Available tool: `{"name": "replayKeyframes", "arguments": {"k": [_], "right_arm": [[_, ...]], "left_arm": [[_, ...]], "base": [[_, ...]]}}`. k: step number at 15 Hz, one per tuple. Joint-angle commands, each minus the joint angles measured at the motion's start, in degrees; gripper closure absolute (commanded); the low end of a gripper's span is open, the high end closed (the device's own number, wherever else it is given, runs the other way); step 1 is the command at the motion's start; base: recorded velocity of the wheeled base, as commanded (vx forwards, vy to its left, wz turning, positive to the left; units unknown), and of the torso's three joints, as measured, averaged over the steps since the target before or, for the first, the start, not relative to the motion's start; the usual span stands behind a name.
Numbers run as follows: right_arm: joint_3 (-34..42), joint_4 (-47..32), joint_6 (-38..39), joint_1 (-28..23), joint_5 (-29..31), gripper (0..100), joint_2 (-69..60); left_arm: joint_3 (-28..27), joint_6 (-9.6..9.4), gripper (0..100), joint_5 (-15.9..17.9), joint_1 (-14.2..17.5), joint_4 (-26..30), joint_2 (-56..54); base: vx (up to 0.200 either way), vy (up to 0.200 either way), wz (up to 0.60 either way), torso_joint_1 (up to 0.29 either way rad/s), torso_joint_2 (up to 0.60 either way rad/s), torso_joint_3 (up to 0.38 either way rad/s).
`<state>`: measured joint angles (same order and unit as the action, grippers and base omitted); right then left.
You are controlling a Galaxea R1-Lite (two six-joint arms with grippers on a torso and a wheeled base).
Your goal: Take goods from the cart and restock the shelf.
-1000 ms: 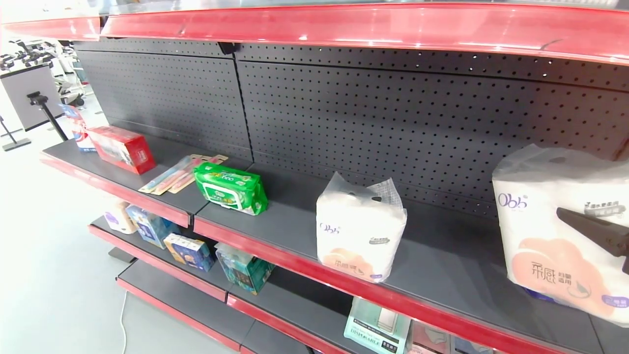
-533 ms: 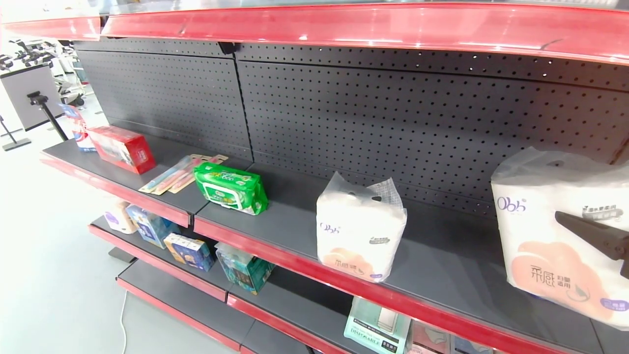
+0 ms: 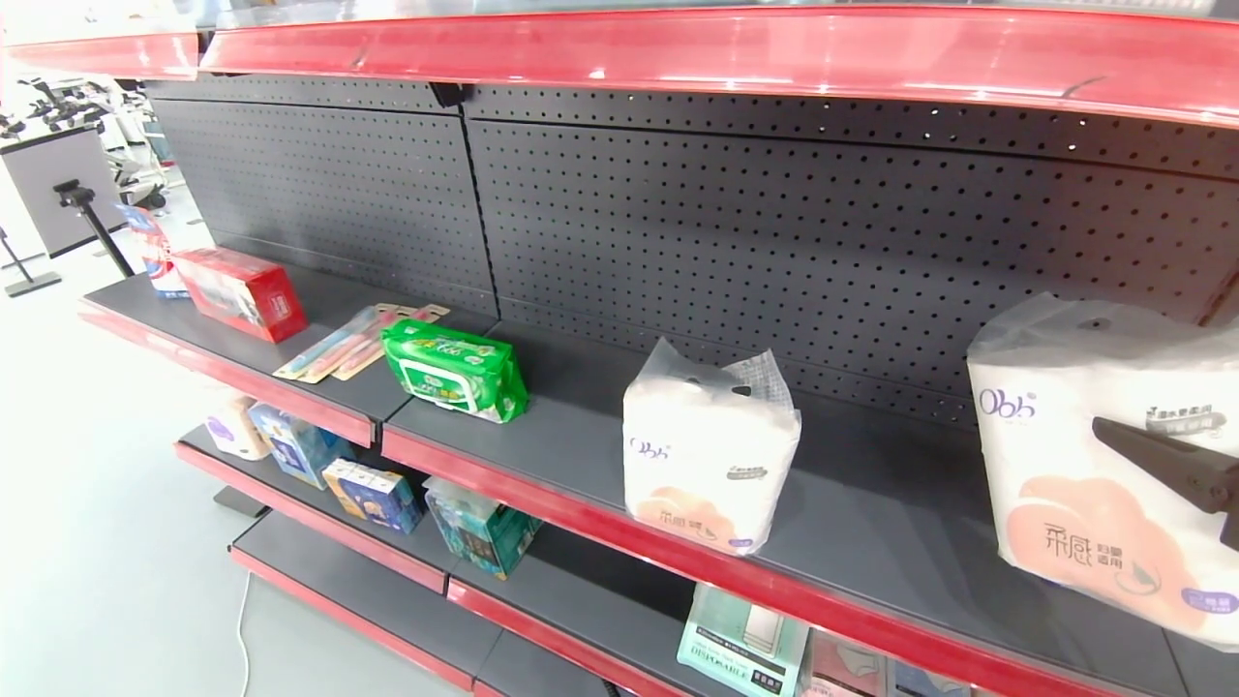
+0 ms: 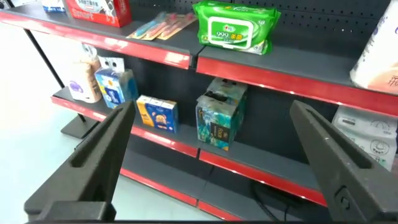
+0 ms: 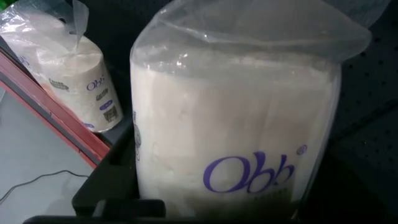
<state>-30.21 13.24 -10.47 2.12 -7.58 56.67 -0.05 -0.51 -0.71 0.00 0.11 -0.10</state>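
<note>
The toilet-paper pack (image 3: 1103,455) sat clamped in my right jaws, one black finger (image 3: 1171,465) across its front, at the right end of the upper shelf (image 3: 581,436). I could not tell whether its base touched the board. Purple lettering and a peach print marked its wrapper. A matching pack (image 3: 707,450) stood well apart to the left. Beyond it lay a green wipes pack (image 3: 455,368), toothbrushes (image 3: 358,339) and a red box (image 3: 237,290). My left jaws gaped wide, holding nothing, before the lower shelves (image 4: 267,158).

Head faces shelf (image 3: 581,436) obliquely; right wrist close, apparently sharing tissue pack (image 3: 1055,465).
</note>
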Motion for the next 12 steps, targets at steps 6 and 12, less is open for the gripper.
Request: {"name": "replayKeyframes", "arguments": {"k": [6, 12], "right_arm": [[0.68, -0.06, 0.1, 0.08, -0.06, 100, 0.1], [1.38, 0.03, 0.1, -0.01, 0.02, 100, 1.07]], "left_arm": [[0.05, -0.02, 0, 0.0, 0.0, -0.02, 0.1], [0.05, -0.02, 0, 0.0, 0.09, -0.02, 0.1]], "base": [[0.0, 0.0, 0.0, 0.0, 0.0, 0.0], [0.0, 0.0, 0.0, 0.0, 0.0, 0.0]]}}
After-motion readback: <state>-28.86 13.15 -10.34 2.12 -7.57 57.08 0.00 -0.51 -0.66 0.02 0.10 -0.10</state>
